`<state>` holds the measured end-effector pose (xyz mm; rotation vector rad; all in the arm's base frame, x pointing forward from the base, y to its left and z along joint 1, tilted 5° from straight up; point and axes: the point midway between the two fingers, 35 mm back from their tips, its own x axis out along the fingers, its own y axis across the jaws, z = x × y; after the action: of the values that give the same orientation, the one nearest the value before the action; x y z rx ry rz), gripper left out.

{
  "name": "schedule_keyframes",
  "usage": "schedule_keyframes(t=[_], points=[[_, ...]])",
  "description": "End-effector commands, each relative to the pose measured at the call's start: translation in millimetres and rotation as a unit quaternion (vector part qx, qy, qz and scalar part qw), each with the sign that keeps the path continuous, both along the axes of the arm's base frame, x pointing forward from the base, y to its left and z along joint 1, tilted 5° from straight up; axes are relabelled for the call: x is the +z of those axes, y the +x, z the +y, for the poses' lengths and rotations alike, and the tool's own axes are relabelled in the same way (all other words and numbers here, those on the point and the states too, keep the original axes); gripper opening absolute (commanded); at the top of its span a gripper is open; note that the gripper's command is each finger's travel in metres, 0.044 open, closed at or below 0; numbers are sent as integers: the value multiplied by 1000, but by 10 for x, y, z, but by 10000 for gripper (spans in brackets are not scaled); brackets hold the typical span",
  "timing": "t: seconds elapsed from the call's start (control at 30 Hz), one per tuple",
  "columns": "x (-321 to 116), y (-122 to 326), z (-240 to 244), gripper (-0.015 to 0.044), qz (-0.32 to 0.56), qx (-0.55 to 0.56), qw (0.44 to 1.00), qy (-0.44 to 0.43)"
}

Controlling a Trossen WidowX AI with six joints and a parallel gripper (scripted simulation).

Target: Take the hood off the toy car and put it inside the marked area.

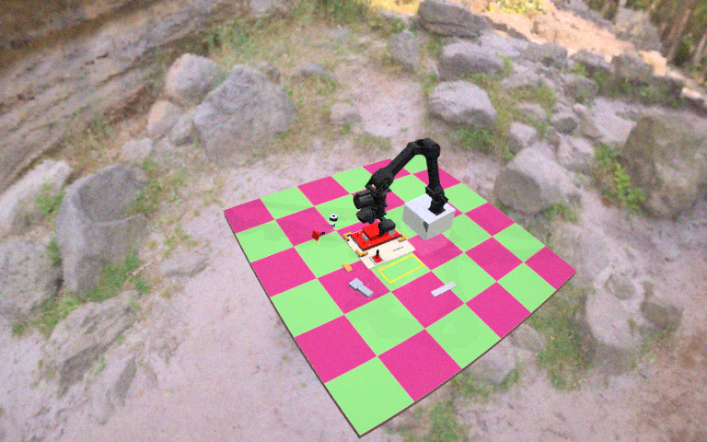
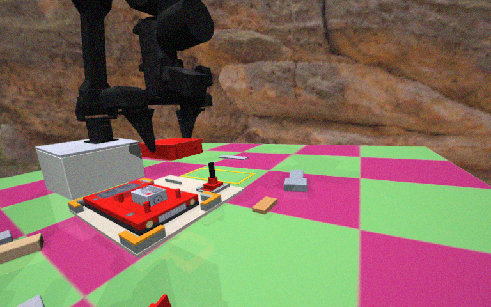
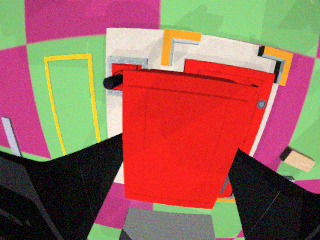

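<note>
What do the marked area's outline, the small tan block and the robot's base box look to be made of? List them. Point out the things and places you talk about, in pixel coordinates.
Outline (image 1: pixel 383 274) (image 2: pixel 236 181) (image 3: pixel 91 80): perhaps tape or paint; thin, flat yellow line.
Tan block (image 1: pixel 347 267) (image 2: pixel 264 204): probably matte wood; brownish-tan colour.
Base box (image 1: pixel 417 218) (image 2: pixel 97 173): possibly painted metal or plastic; plain pale-grey faces.

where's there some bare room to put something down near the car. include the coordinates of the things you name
Inside the yellow outline (image 1: pixel 384 274) (image 2: pixel 217 181) looks bare, but the hood (image 2: pixel 186 149) (image 3: pixel 180 135) needs it. The green square right of the small wooden block (image 2: pixel 264 204) in the exterior view looks free too. Crowded: the white board (image 1: pixel 394 253) (image 2: pixel 105 228), with car (image 2: pixel 108 202) and joystick (image 2: pixel 212 181).
</note>
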<state>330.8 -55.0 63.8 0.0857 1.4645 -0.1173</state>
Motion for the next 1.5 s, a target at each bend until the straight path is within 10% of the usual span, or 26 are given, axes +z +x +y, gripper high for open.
schedule_keyframes(t=[0.0, 1.47], points=[[3, 10, 113, 0, 0, -1, 1000, -1], [-2, -177, 1565, 0, -1, 0, 1000, 10]])
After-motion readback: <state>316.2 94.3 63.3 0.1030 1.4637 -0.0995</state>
